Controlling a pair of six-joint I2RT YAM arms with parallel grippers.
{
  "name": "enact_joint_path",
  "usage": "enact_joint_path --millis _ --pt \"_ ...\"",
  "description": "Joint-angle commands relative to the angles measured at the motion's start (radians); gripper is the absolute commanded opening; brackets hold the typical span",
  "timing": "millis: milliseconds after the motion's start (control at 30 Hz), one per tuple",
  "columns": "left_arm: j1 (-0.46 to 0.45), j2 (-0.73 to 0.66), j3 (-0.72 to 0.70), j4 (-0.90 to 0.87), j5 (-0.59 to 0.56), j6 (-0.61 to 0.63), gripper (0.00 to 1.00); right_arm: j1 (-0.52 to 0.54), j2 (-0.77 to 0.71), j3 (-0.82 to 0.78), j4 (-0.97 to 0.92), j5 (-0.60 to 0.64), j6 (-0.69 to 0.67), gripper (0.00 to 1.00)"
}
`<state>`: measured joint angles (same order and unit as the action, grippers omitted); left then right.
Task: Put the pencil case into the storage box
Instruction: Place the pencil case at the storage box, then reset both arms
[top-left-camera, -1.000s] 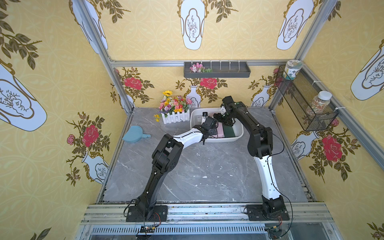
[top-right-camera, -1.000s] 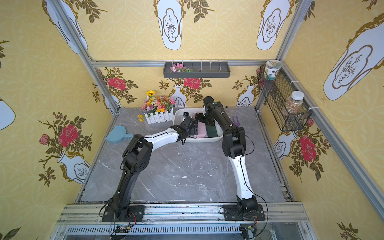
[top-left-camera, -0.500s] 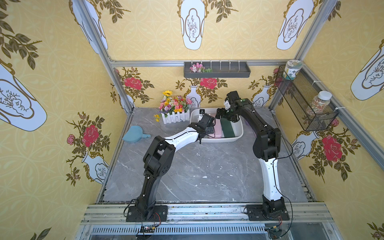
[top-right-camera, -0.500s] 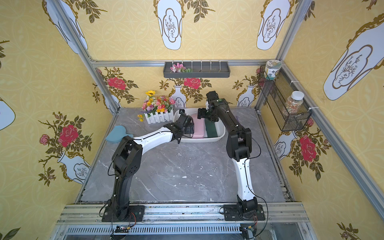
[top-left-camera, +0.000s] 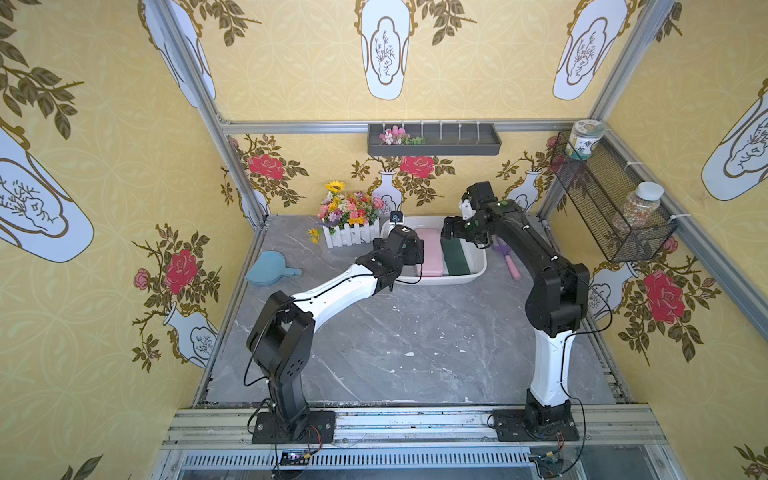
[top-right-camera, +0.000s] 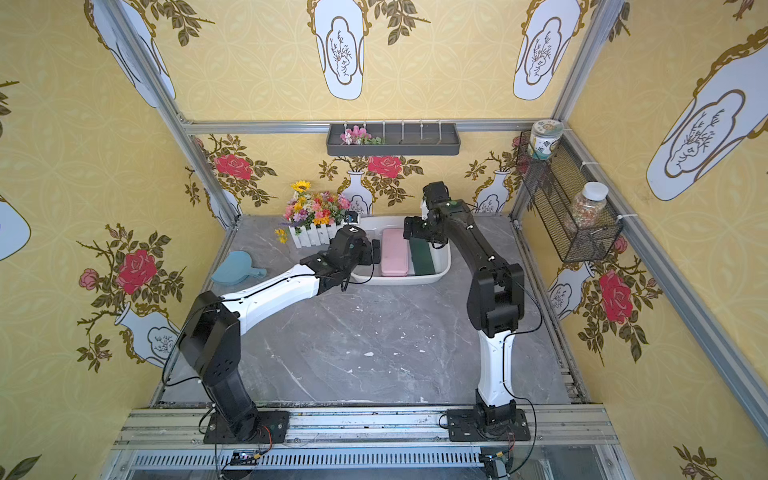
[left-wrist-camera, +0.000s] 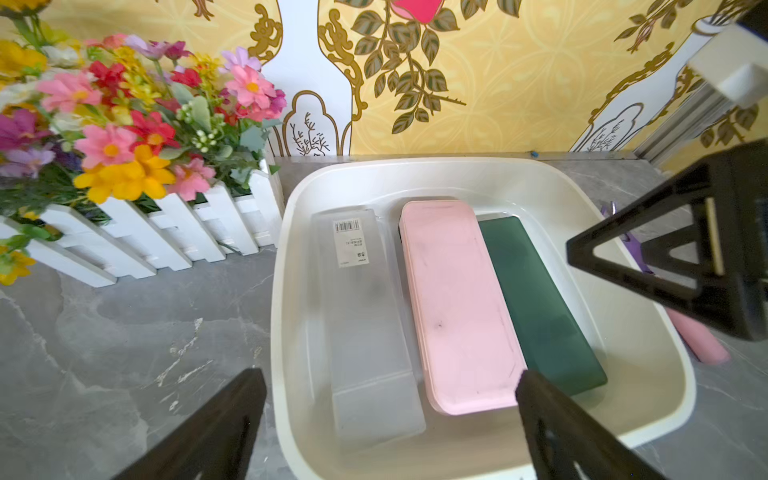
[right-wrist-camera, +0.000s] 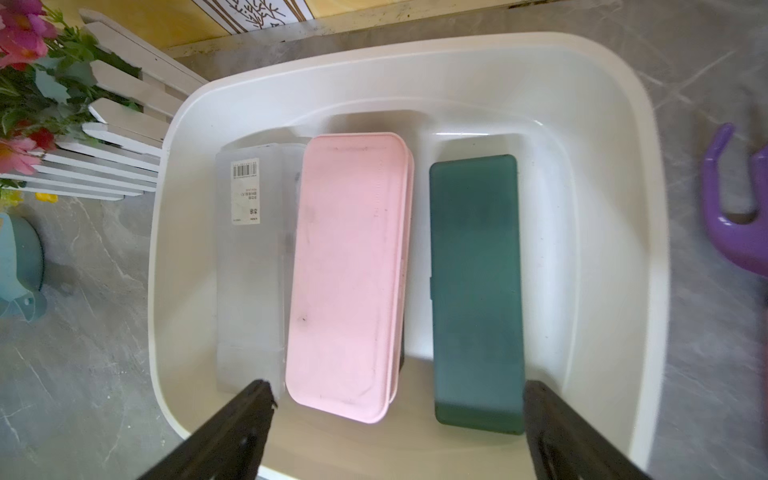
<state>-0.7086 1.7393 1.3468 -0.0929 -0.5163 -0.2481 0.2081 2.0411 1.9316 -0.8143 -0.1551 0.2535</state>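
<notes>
Three cases were found lying flat and side by side on the floor of the white storage box: a frosted translucent pencil case with a barcode label, a pink pencil case just beside it in the middle, and a dark green pencil case set a little apart from the pink one. None was tilted against the wall or caught on the rim, so the placing itself was judged to be done. The left gripper was held above the box with its jaws spread wide and nothing between them, the translucent and pink cases lying beneath it. The right gripper was likewise spread and empty, with the pink and green cases below it. The step in hand was therefore judged to be a clean withdrawal. It would best be made by lifting each gripper straight up until the flared rim was cleared, with the jaws left apart so that no case could be nipped or dragged. The two grippers were seen close together over the box, so one arm would best be moved at a time. The flower planter beside the left gripper and the purple toy fork on the marble tabletop outside the right gripper were to be avoided on the way back.
</notes>
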Motion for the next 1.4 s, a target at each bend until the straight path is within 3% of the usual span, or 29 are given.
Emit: enact_joint_path --millis 0,167,333,467,733,1033,1367 --pt "0.011 -0.069 -0.057 0.045 0.009 0.027 1.0 -0.012 -0.077 -0.086 0.029 0.032 -0.048 0.97" --pt "0.032 -0.235 -0.209 0.054 -0.009 0.027 1.0 -0.028 -0.297 -0.344 0.159 0.055 -0.055 0.97" --pt "0.136 -0.423 -0.417 0.153 0.132 0.015 1.0 -0.052 -0.477 -0.548 0.249 0.048 -0.08 0.97" --pt "0.203 -0.542 -0.555 0.229 0.183 0.023 1.0 -0.088 -0.55 -0.639 0.27 0.027 -0.09 0.97" --pt "0.31 -0.691 -0.775 0.379 0.117 0.093 1.0 -0.102 -0.619 -0.764 0.365 0.033 -0.111 0.97" --pt "0.437 -0.741 -1.006 0.635 0.161 0.145 1.0 -0.166 -0.612 -0.943 0.628 0.084 -0.11 0.97" --pt "0.542 -0.727 -1.114 0.782 0.224 0.182 1.0 -0.2 -0.651 -1.08 0.825 0.202 -0.229 0.97"
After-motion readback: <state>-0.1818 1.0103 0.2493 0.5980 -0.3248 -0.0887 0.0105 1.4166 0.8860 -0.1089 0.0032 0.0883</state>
